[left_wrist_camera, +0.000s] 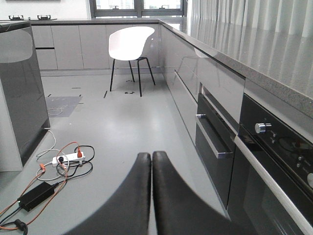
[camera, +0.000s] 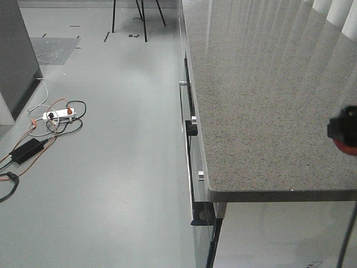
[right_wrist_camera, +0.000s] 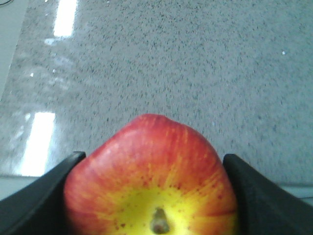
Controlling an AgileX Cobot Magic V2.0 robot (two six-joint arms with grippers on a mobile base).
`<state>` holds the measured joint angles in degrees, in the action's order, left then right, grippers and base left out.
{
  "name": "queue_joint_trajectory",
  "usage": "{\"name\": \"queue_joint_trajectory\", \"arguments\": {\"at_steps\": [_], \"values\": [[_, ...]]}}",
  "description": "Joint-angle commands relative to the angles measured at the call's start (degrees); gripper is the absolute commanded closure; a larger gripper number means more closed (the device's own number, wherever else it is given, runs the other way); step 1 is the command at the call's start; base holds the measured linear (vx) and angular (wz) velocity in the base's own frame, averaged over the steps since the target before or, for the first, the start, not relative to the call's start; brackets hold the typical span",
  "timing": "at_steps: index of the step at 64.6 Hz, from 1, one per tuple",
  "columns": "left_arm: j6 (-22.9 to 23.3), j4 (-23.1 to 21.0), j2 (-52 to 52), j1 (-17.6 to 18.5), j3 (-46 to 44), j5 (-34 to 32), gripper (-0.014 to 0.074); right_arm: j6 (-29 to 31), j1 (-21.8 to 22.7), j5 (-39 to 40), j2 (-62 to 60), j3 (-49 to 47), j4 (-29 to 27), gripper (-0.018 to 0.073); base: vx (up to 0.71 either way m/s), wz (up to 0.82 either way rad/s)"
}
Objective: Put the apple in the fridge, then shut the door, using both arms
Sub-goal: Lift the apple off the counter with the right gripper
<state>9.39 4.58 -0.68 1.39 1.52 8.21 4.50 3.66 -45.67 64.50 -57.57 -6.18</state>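
Observation:
My right gripper (right_wrist_camera: pixel 154 159) is shut on the apple (right_wrist_camera: pixel 146 142), red with a yellow patch round its stem, one black finger on each side. It is held over the speckled grey countertop (right_wrist_camera: pixel 161 58). In the front view the right gripper (camera: pixel 345 129) shows only at the far right edge, with a red sliver of apple (camera: pixel 347 148) under it. My left gripper (left_wrist_camera: pixel 151 157) is shut and empty, its fingers pressed together above the grey floor. A dark grey glossy block (left_wrist_camera: pixel 19 98) stands at the left; I cannot tell whether it is the fridge. No fridge door shows.
The granite counter (camera: pixel 262 100) runs along the right, with drawer handles (camera: pixel 184 106) and an oven front (left_wrist_camera: pixel 274 161) below it. A white power strip (camera: pixel 58 114), cables and a black adapter (camera: pixel 25 149) lie on the floor at the left. A white chair (left_wrist_camera: pixel 129 44) stands at the back.

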Motion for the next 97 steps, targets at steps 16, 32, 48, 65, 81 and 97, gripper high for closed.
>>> {"name": "queue_joint_trajectory", "arguments": {"at_steps": [16,32,48,65,81,97], "values": [[0.1,-0.1,-0.8,0.5,1.1,-4.5,0.0601,-0.1,0.1,4.6,-18.5,11.1,-0.4,0.0543,0.0,0.0],[0.1,-0.1,-0.8,0.5,1.1,-4.5,0.0601,-0.1,0.1,4.6,-26.7,16.6,-0.3,0.0543,0.0,0.0],[0.1,-0.1,-0.8,0.5,1.1,-4.5,0.0601,-0.1,0.1,3.4,-28.5,17.2,-0.3,0.0543,0.0,0.0],[0.1,-0.1,-0.8,0.5,1.1,-4.5,0.0601,-0.1,0.1,3.1,-28.5,17.2,-0.3,0.0543,0.0,0.0],[0.1,-0.1,-0.8,0.5,1.1,-4.5,0.0601,-0.1,0.1,3.1,-28.5,17.2,-0.3,0.0543,0.0,0.0],[0.1,-0.1,-0.8,0.5,1.1,-4.5,0.0601,-0.1,0.1,3.1,-28.5,17.2,-0.3,0.0543,0.0,0.0]]}}
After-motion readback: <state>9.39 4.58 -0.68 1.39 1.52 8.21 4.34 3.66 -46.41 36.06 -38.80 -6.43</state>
